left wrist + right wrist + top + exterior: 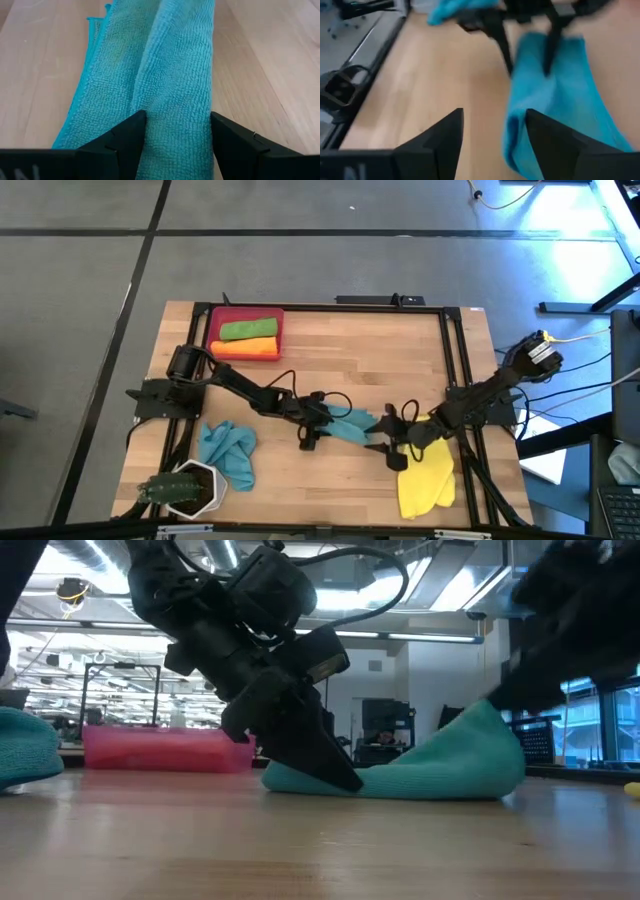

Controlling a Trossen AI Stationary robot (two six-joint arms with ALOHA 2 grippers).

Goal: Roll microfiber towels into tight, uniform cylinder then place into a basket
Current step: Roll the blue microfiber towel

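A teal towel (352,423), loosely rolled into a long bundle, lies at the table's middle; the low view shows this towel (430,775) resting on the wood, its right end humped up. My left gripper (318,430) is open, its fingers astride the bundle's left end. My right gripper (385,448) hovers open by the bundle's right end, nothing between its fingers (445,135). The red basket (214,330) at the far left holds a green roll (248,330) and an orange roll (245,348). My left gripper (177,125) stands open with one finger on each long side of the bundle's left end (175,145). The cloth fills the gap up to both fingers (131,137). The fingers slant down from the table's left, along the bundle, which lies on the table.
A second teal towel (228,452) lies crumpled near the left front. A yellow towel (425,480) lies at the right front under the right arm. A white pot with a plant (190,488) stands at the near left corner. Bare wood stretches between basket and bundle.
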